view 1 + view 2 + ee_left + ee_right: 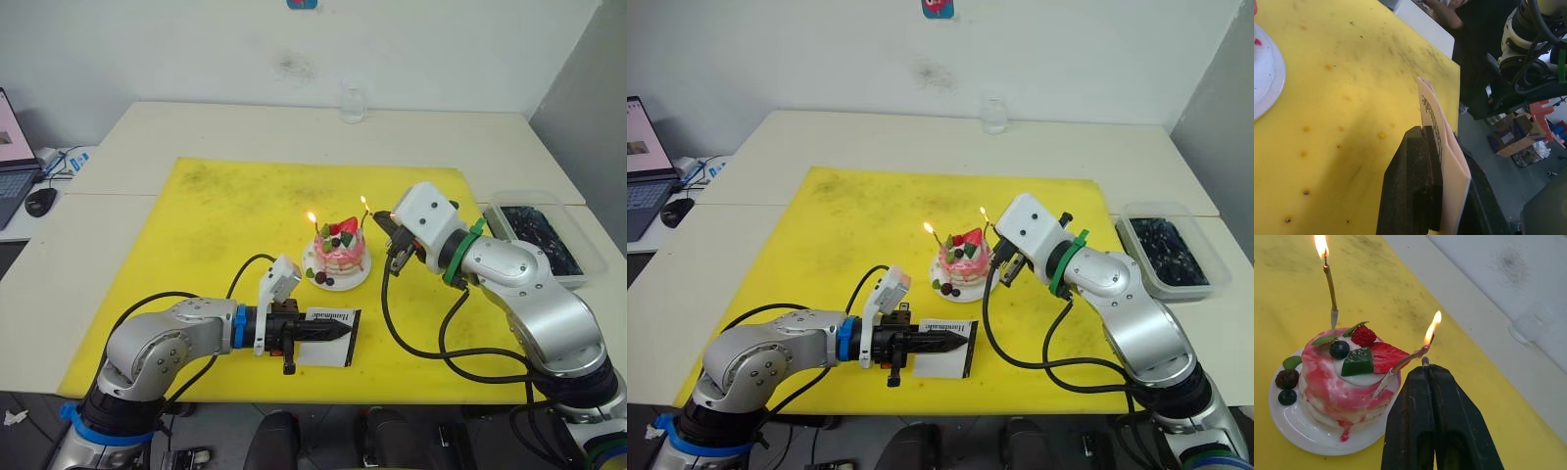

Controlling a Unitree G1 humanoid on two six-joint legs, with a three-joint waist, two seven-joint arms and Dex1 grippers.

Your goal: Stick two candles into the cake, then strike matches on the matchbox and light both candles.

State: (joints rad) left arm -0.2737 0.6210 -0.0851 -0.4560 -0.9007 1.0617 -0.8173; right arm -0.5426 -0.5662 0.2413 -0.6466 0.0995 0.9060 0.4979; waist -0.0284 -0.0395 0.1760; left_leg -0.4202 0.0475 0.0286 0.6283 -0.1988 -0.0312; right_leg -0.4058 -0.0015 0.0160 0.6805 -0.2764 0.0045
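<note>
- Cake [1349, 374] is seen on its white plate [1288, 421] mid yellow mat [216, 225]; two candles are stuck in it, both burning.
- Upright candle [1330, 289] stands on the far side from the right gripper [1426, 369]; leaning candle [1400, 363] tilts its long axis toward that gripper, flame just above the fingertips.
- Right gripper's fingers are pressed together; a held match cannot be made out.
- Left gripper [333, 331] is clamped on the matchbox [328, 343], near the plate.
- Lighting is judged done; the right arm is nearer the flames and must be backed away.

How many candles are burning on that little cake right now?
2. One thin golden candle stands upright in the far side of the pink-and-white layered cake; the other candle leans out of the side nearest the right gripper, flame beside its closed jaws.
</note>
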